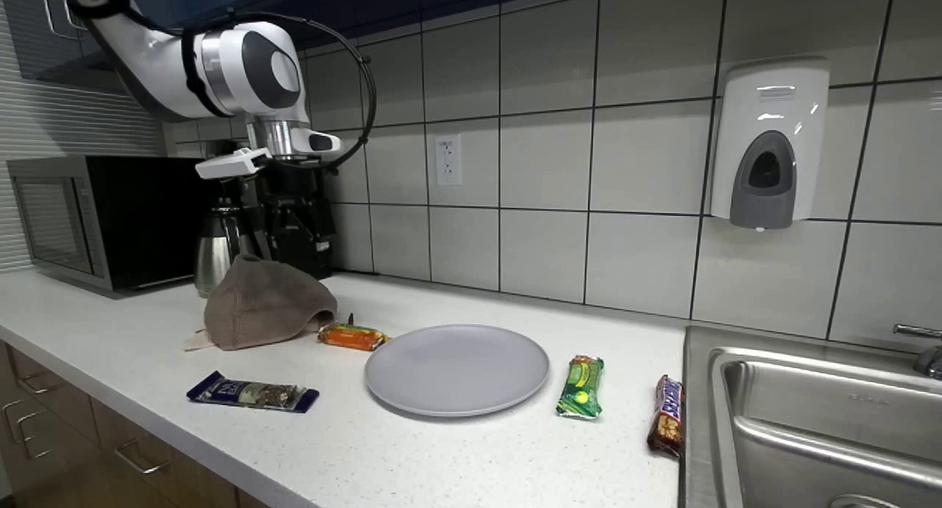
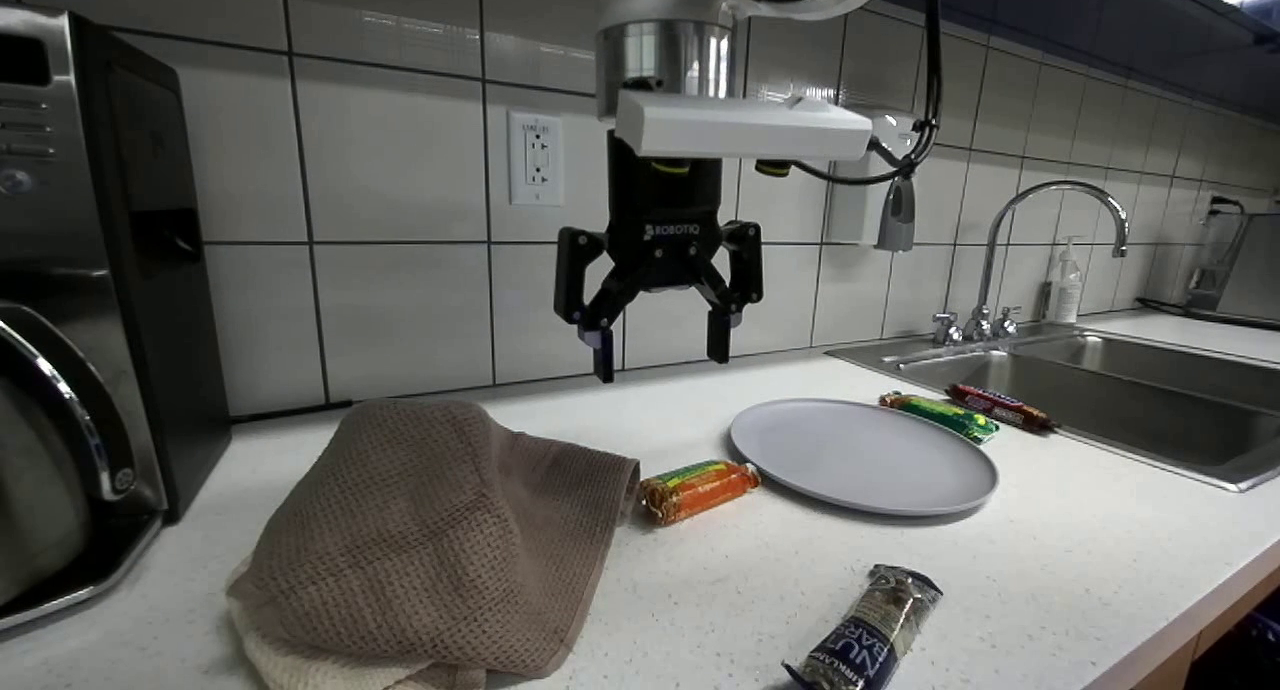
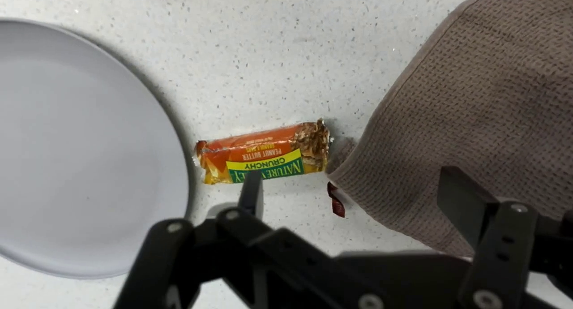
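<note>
At the far left of an exterior view, a steel-fronted black appliance (image 2: 135, 220) stands on the speckled white surface (image 2: 1050, 560). Beside it a brown waffle-textured cloth (image 2: 440, 540) lies in a hump, paler fabric (image 2: 300, 660) showing under its lower left edge. A wall outlet (image 2: 536, 158) is set in the tiles behind. Next to the right, the gripper (image 2: 661, 361) hangs above the surface, fingers wide apart and pointing down. Lower down, the orange granola bar (image 2: 698, 490) lies on the surface between the cloth and the grey plate (image 2: 865, 455), one end just beside the cloth's corner; whether those two touch, I cannot tell. In the wrist view one fingertip overlaps the bar's lettered edge, the other finger appears over the cloth, and a small dark red scrap (image 3: 336, 200) peeks from under the cloth. Farther right, nearer the front, rests a dark-blue nut bar (image 2: 868, 630). The plate lies flat behind it. A soap dispenser (image 1: 769, 136) hangs on the wall in both exterior views. Past the plate come a green-wrapped bar (image 2: 940, 416) and, near it, a red-brown bar (image 2: 1000, 407) at the edge of the steel sink (image 2: 1130, 410). Behind the sink stand a curved faucet (image 2: 980, 320) and a pump bottle (image 2: 1068, 288).
</note>
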You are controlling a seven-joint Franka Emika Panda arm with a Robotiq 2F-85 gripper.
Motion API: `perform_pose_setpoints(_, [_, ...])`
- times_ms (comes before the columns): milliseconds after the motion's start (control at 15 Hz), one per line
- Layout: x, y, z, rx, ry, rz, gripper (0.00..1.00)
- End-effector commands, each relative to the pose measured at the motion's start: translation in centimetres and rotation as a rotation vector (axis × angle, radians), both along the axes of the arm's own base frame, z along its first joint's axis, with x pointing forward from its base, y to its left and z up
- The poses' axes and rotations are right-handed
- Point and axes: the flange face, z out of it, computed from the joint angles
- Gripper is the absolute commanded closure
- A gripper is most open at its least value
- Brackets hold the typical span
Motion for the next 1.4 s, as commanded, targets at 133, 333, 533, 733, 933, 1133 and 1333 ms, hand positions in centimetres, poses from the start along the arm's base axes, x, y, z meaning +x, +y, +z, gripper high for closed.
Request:
perform_pose_setpoints(133, [-0.4, -1.8, 0.9, -0.006, 0.026, -0.213, 0.0])
perform_pose_setpoints(333, [-0.4, -1.6, 0.6, 0.001, 0.026, -0.324, 0.0])
perform_pose_setpoints(533, [-0.4, -1.0, 0.4, 0.011, 0.019, -0.443, 0.0])
perform_pose_setpoints(733, [-0.2, -0.4, 0.1, 0.015, 0.006, -0.554, 0.0])
perform_pose_setpoints(933, [-0.1, -0.1, -0.5, 0.015, 0.003, -0.635, 0.0])
perform_pose_setpoints(1133, [0.2, -0.4, -1.6, 0.014, 0.011, -0.711, 0.0])
perform_pose_setpoints(1333, [1.0, -0.9, -2.6, 0.012, 0.012, -0.774, 0.0])
